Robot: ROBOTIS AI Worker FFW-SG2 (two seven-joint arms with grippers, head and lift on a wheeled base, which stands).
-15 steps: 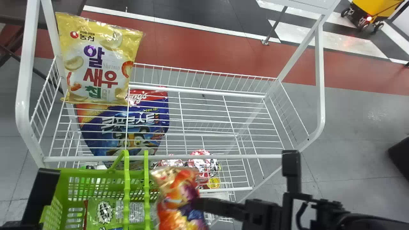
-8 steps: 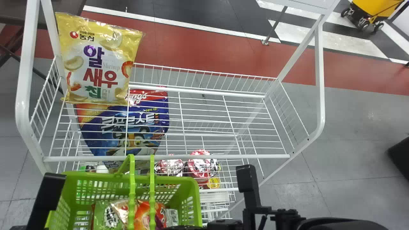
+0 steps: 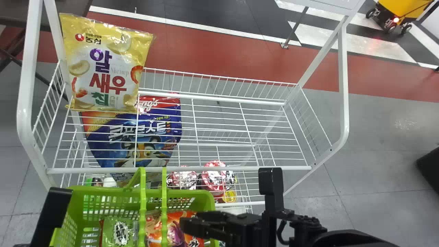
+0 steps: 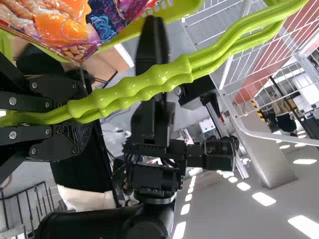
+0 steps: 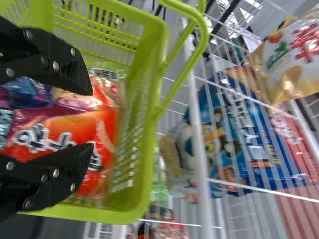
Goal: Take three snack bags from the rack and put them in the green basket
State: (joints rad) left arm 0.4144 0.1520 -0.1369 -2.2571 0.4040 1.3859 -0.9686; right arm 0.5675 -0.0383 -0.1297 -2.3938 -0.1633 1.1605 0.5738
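Firstly, at far left, the left arm (image 3: 51, 212) enters from the bottom edge. Left gripper (image 4: 67, 117): closed about the two handles (image 4: 134, 89) of the green basket (image 3: 205, 199), which slope between its fingers in its wrist view. Above, the yellow snack bag (image 3: 103, 68) is at the left end of the upper tier of the white rack (image 3: 212, 99), printed face showing. A large blue bag (image 3: 151, 137) is seen through the wires of that tier, lower down.

Next, the basket, in front of the rack's near side, handles raised. Contents noted: green snack bag (image 3: 118, 233) to the left, orange snack bag (image 3: 173, 230) just beside it on the right, partly behind a handle. Behind the basket, lower in the rack: two round, red-and-white-topped containers (image 3: 214, 176).

Right gripper (image 3: 186, 223): at the basket's right part, over the orange bag. Fingers about half open; whether they touch the bag, cannot tell. Upper right, out on the floor, well apart from the rack: a yellow wheeled cart (image 3: 404, 8).
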